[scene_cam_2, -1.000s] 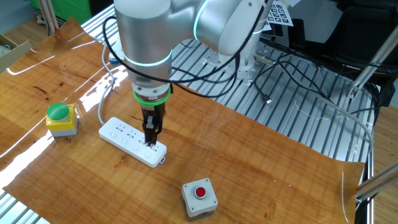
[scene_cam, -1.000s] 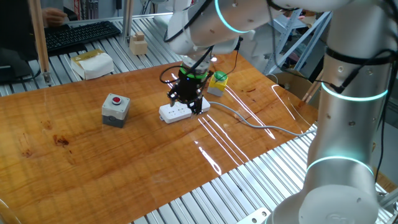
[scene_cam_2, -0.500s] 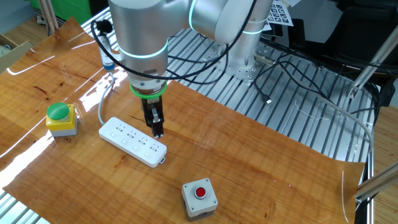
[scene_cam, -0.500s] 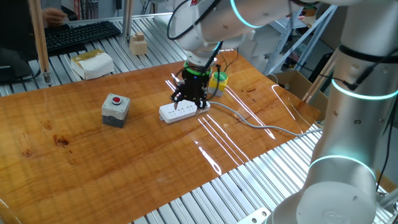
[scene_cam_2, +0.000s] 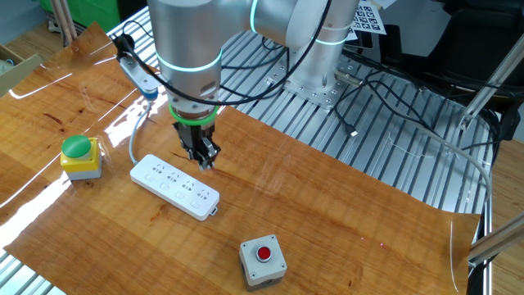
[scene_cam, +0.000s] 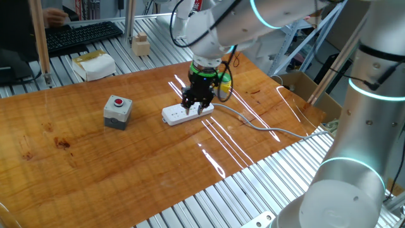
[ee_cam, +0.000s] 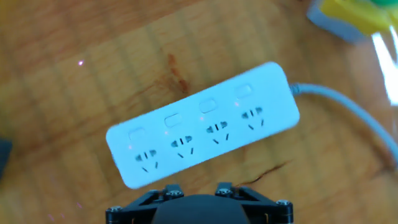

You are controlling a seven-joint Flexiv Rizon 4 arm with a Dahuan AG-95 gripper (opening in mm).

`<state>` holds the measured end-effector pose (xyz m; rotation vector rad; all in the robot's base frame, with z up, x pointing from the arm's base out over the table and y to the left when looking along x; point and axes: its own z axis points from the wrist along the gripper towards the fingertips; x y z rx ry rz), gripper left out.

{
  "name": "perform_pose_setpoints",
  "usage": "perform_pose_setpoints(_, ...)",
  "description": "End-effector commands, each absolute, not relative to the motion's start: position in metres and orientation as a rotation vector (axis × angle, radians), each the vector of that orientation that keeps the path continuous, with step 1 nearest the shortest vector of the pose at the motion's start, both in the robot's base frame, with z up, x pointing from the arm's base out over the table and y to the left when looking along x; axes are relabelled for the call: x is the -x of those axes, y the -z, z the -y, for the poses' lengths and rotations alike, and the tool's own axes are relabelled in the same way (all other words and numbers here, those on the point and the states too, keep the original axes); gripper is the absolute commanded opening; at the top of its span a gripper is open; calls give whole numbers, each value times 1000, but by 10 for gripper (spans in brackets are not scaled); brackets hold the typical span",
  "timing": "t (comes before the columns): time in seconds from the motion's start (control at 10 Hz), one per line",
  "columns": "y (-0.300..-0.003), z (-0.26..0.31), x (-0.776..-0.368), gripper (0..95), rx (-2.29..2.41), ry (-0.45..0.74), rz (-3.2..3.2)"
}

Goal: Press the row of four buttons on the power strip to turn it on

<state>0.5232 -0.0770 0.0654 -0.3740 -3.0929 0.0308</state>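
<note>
In the hand view alone, four buttons (ee_cam: 189, 112) on the power strip (ee_cam: 205, 124); pincer (scene_cam_2: 203, 161) state unclear.

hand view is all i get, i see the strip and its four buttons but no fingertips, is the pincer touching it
Observer: no, the pincer hangs above the power strip, not touching it.
Operator: anything else out there
Observer: a grey box with a red button sits apart from the strip, on the side away from its cable.
Operator: where does the cable go
Observer: the grey cable runs across the table to its edge.
</note>
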Motion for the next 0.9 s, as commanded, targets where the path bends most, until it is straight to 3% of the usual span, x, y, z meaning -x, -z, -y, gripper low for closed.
perform_pose_setpoints(0.1, -68, 100, -516, 0, -44, -40, 3148)
perform_pose_setpoints(0.9, -69, 104, -513, 0, -93, -52, 3166)
